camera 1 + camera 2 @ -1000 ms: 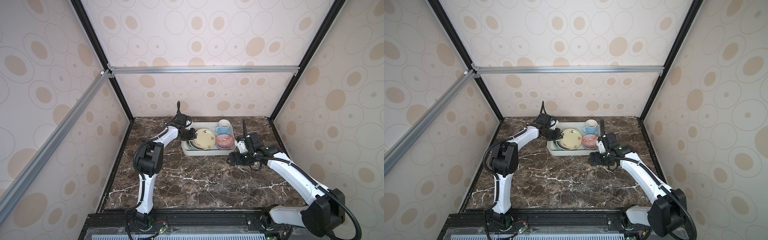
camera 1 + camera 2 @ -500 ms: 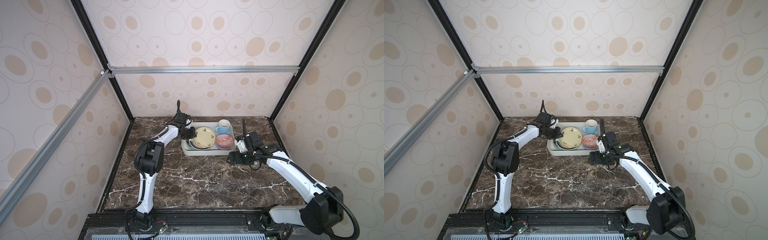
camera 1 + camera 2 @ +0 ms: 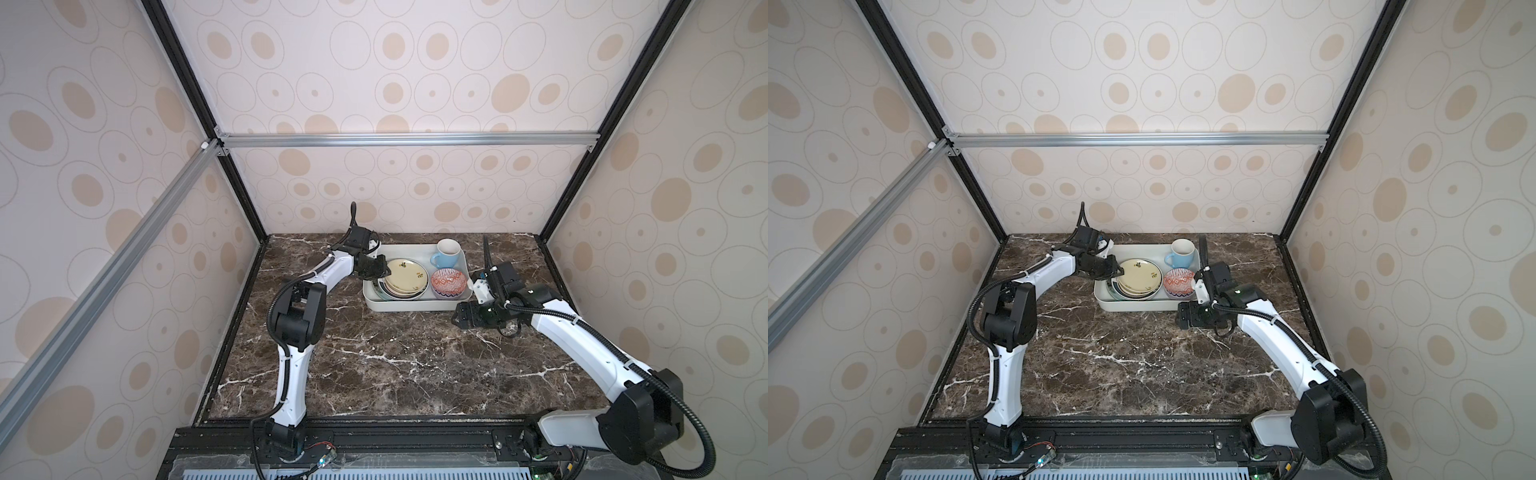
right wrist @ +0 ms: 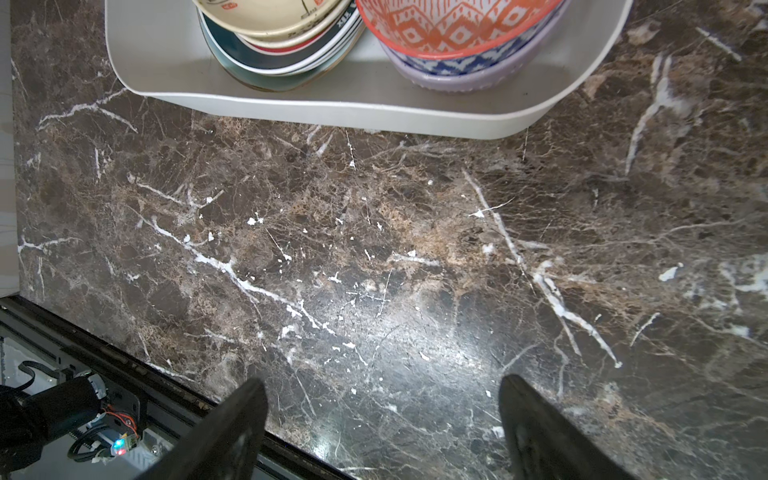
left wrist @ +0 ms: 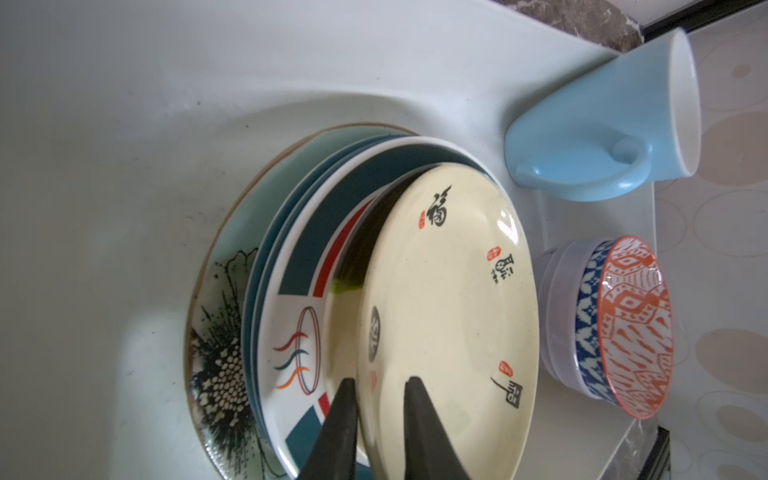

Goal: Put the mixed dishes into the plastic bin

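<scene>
Character 福 [image 5: 438, 210] on small cream plate [image 5: 453, 316]

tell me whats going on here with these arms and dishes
The dishes sit in the plastic bin: a plate stack, the red-patterned bowl nested in the lavender bowl, and the light-blue mug upright. The left gripper is at the small cream plate on top of the stack, a finger on each side of its rim; whether it pinches the plate is unclear. The right gripper hangs open and empty over the marble table in front of the bin.
</scene>
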`<action>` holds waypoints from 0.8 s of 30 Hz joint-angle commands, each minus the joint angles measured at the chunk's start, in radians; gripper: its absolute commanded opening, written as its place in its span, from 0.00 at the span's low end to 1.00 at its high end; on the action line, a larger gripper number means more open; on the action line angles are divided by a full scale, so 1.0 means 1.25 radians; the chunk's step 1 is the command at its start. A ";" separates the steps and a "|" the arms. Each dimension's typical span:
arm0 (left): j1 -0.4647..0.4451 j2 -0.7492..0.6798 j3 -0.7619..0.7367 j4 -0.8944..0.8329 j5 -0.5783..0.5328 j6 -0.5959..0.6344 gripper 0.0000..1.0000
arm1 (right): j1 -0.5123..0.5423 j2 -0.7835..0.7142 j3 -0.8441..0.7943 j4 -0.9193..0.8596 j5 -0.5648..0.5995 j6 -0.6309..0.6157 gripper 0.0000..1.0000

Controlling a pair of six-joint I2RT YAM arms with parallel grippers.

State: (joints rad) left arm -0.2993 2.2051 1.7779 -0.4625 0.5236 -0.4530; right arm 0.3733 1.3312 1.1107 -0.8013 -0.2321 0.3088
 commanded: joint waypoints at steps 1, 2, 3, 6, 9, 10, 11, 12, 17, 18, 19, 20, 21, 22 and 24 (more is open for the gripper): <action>0.007 -0.022 -0.009 0.013 0.016 0.008 0.32 | -0.004 -0.002 0.020 -0.025 -0.001 0.003 0.90; 0.007 -0.026 -0.011 0.014 0.015 0.008 0.37 | -0.004 -0.003 0.021 -0.026 0.000 0.002 0.90; 0.007 -0.028 -0.012 0.014 0.014 0.009 0.42 | -0.004 -0.003 0.022 -0.026 -0.002 0.003 0.91; 0.008 -0.040 -0.012 0.014 0.014 0.011 0.53 | -0.004 -0.002 0.024 -0.028 -0.003 0.006 0.91; 0.008 -0.060 -0.019 0.017 0.012 0.017 0.66 | -0.004 -0.002 0.026 -0.028 -0.005 0.006 0.91; 0.007 -0.070 -0.025 0.021 0.011 0.018 0.73 | -0.004 -0.003 0.027 -0.028 -0.006 0.007 0.90; 0.007 -0.081 -0.032 0.027 0.009 0.018 0.86 | -0.004 -0.003 0.029 -0.028 -0.005 0.007 0.90; 0.008 -0.092 -0.037 0.029 0.006 0.020 0.99 | -0.004 -0.005 0.030 -0.029 -0.006 0.006 0.91; 0.008 -0.172 -0.076 0.033 -0.023 0.040 0.99 | -0.004 -0.014 0.046 -0.041 0.008 -0.001 0.91; 0.008 -0.191 -0.084 0.031 -0.031 0.047 0.99 | -0.004 -0.017 0.050 -0.045 0.015 -0.004 0.91; 0.008 -0.214 -0.098 0.029 -0.038 0.054 0.99 | -0.004 -0.020 0.053 -0.048 0.022 -0.006 0.91; 0.007 -0.242 -0.113 0.029 -0.067 0.060 0.99 | -0.005 -0.026 0.056 -0.049 0.028 -0.009 0.91; 0.008 -0.266 -0.129 0.028 -0.086 0.066 0.99 | -0.004 -0.030 0.058 -0.049 0.034 -0.011 0.91; 0.010 -0.292 -0.145 0.025 -0.108 0.074 0.99 | -0.004 -0.035 0.059 -0.050 0.042 -0.012 0.92; 0.013 -0.350 -0.184 0.020 -0.157 0.085 0.99 | -0.005 -0.047 0.059 -0.048 0.050 -0.016 0.92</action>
State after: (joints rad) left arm -0.2951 1.8503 1.5837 -0.4259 0.4255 -0.3996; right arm 0.3733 1.3067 1.1580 -0.8310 -0.2024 0.3065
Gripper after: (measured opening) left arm 0.990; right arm 0.921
